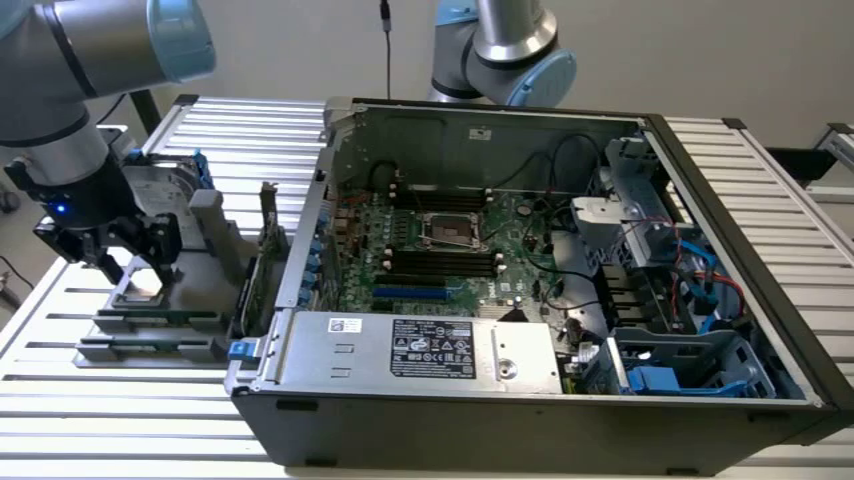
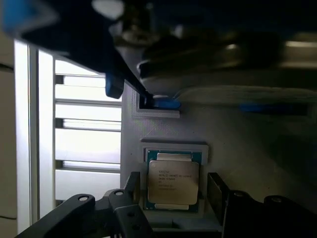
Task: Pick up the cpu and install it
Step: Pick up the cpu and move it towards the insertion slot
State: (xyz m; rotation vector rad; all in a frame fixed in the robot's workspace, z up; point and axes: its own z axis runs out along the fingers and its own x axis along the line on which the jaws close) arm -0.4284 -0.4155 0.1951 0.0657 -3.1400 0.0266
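Note:
The cpu [image 1: 140, 292] is a small flat square chip with a silvery top plate. It lies in a recess of the grey holder [image 1: 214, 262] at the exterior view's left, beside the computer case. My gripper [image 1: 138, 272] hangs just above it, open, one finger on each side. In the wrist view the cpu [image 2: 173, 173] shows its printed metal lid and greenish rim. My gripper [image 2: 173, 182] straddles it, and the black fingers [image 2: 132, 182] stand apart from the chip's edges. The motherboard's empty socket [image 1: 451, 232] sits in the middle of the open case.
The open computer case [image 1: 747, 250] takes up the exterior view's centre and right, with cables and drive bays inside. A hard drive in a blue bracket [image 1: 167, 190] stands behind the holder. Green memory sticks [image 1: 147, 345] lie in front. A second arm [image 1: 505, 55] rises behind the case.

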